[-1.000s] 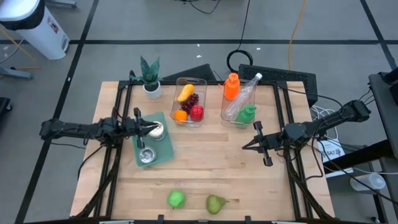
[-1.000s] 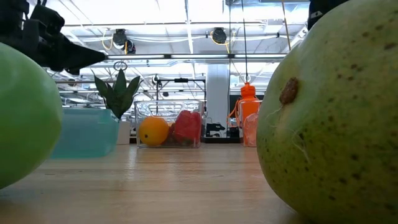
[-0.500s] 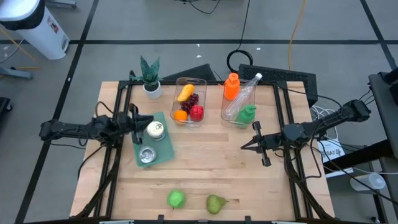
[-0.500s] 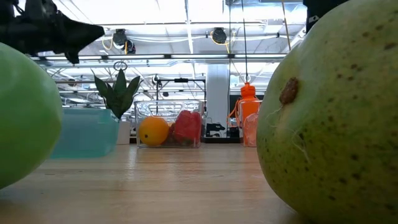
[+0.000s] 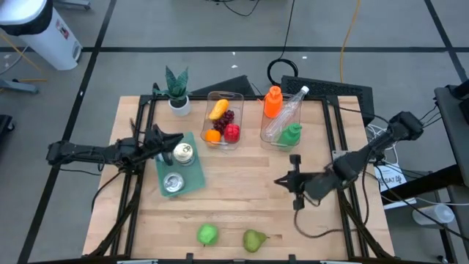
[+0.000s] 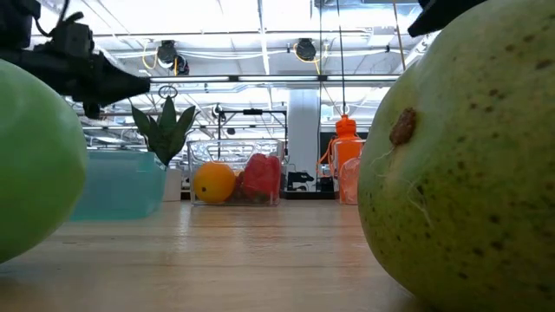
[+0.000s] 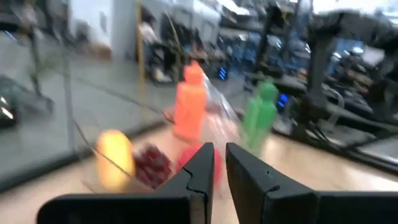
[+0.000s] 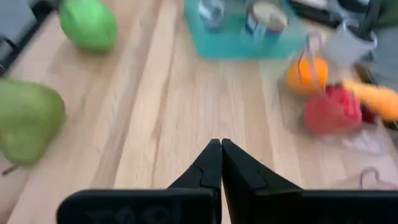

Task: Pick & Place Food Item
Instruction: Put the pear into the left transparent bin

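Observation:
A green apple (image 5: 207, 235) and a green pear (image 5: 254, 240) lie on the wooden table near its front edge. They fill the low view's two sides, the apple (image 6: 35, 165) on one and the pear (image 6: 460, 165) on the other. My right gripper (image 5: 278, 181) hovers shut over the table's middle right, tipped down toward the fruit; its wrist view shows the apple (image 8: 89, 23) and pear (image 8: 28, 118) ahead of it. My left gripper (image 5: 180, 138) is shut and level above the teal tray (image 5: 192, 181), holding nothing.
A clear tub (image 5: 224, 121) at the back holds a banana, grapes, an orange and a red fruit. A second tub (image 5: 282, 121) holds bottles. Two cans stand on the teal tray. A potted plant (image 5: 176, 89) stands at the far left corner.
My right gripper has swung out over the table toward its near edge and middle, sinking a little and tipping its fingers downward. My left gripper has rolled about its own line while staying over the tray. Both stay shut.

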Tool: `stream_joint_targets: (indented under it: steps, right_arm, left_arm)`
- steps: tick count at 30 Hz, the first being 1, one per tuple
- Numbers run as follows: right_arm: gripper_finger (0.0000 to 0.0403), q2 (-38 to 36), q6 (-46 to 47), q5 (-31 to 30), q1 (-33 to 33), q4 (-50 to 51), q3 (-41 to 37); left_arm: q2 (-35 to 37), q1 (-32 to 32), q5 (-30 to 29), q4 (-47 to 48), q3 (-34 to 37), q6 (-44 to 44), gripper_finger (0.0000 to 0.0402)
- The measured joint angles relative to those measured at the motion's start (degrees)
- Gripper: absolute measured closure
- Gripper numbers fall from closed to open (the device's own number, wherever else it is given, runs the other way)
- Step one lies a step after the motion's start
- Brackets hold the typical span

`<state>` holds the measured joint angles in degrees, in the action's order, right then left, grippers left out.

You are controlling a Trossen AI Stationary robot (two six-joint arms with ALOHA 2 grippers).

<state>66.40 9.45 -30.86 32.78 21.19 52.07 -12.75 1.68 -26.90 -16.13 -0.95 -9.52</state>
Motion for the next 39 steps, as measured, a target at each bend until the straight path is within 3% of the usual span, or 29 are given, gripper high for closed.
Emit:
stream_joint_targets:
  steps: [4,10,13,24,27,31,39]
  right_arm:
    - [0.0403,7.43,3.35,-0.89,4.44,5.11,7.16]
    - [0.0403,16.79,5.18,-4.40,11.36,-1.22,11.20]
    - [0.0391,21.12,9.28,-3.10,13.46,-4.92,11.20]
    - [0.0224,31.74,23.97,-0.67,19.22,-11.52,10.87]
    - [0.0203,33.28,27.32,-4.91,21.39,-14.67,9.62]
    - [0.0196,36.12,25.39,-7.88,22.27,-23.72,6.36]
    - [0.0214,39.61,26.12,-7.91,22.22,-34.88,1.02]
  left_arm:
    - [-0.01,0.32,3.26,3.68,0.00,-6.40,0.0352]
    - [-0.01,0.30,3.89,1.50,0.00,-10.48,0.0352]
    - [0.02,0.26,3.55,-2.67,0.00,-9.06,0.0352]
    - [-0.01,0.27,5.98,-6.08,0.00,-10.14,0.0352]
    - [-0.01,0.26,5.99,-5.95,0.00,-10.15,0.0352]
    - [0.02,0.26,5.99,-5.95,0.00,-9.55,0.0352]
    - [0.02,0.26,6.00,-5.94,0.00,-8.67,0.0352]
